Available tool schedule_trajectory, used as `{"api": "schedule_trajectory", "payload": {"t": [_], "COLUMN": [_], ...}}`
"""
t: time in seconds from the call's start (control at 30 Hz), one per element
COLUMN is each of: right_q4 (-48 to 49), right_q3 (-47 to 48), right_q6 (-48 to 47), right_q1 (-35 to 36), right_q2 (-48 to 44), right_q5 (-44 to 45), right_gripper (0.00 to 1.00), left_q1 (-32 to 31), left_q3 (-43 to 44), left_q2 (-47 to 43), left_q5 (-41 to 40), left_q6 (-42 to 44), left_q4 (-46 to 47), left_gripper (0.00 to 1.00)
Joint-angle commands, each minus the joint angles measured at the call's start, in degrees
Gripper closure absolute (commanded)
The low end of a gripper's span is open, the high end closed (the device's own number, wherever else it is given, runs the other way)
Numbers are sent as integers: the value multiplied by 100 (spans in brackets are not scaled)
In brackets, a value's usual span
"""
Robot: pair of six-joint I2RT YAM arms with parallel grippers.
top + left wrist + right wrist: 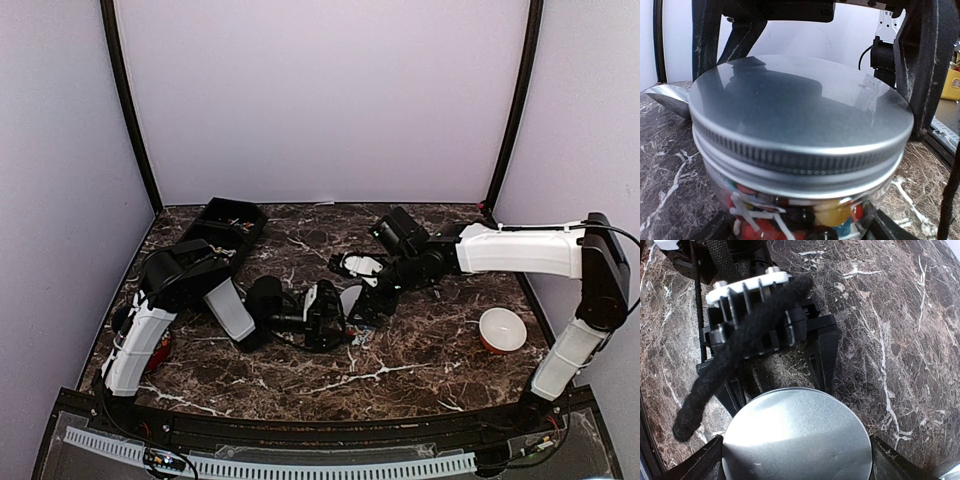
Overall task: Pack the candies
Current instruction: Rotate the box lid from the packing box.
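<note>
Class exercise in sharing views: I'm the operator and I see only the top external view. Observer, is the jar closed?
Observer: Yes. The left wrist view shows a metal lid sitting on the jar.
Operator: Anything inside?
Observer: Mixed-colour candies show through the glass below the lid.
Operator: Where is the right gripper?
Observer: Its wrist view shows its fingers either side of the lid; contact I cannot tell.
</note>
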Motion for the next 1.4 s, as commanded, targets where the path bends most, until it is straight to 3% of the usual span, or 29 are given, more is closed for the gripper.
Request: {"api": "schedule_trajectory", "payload": {"t": [0.0,0.2,0.57,1.37], "right_q4": [279,875,869,-523], "right_q3": [-329,-811,-834,-360], "right_q6": [285,663,598,-197], "right_q1": [-65,-68,-71,-222], "right_q2": [-95,-419,-637,-972], "right_q5": [191,152,315,183], "right_gripper": [7,7,1,2], "left_q1": [48,67,67,67], "left_q3": [-205,-268,-296,-287], "left_q2": [380,366,357,351], "left_q5": [-161,-290,-268,-202], "left_q6": [-64,-78,-96,-56], "left_q4": [-90,48,103,38], "left_gripper": [23,23,23,23]}}
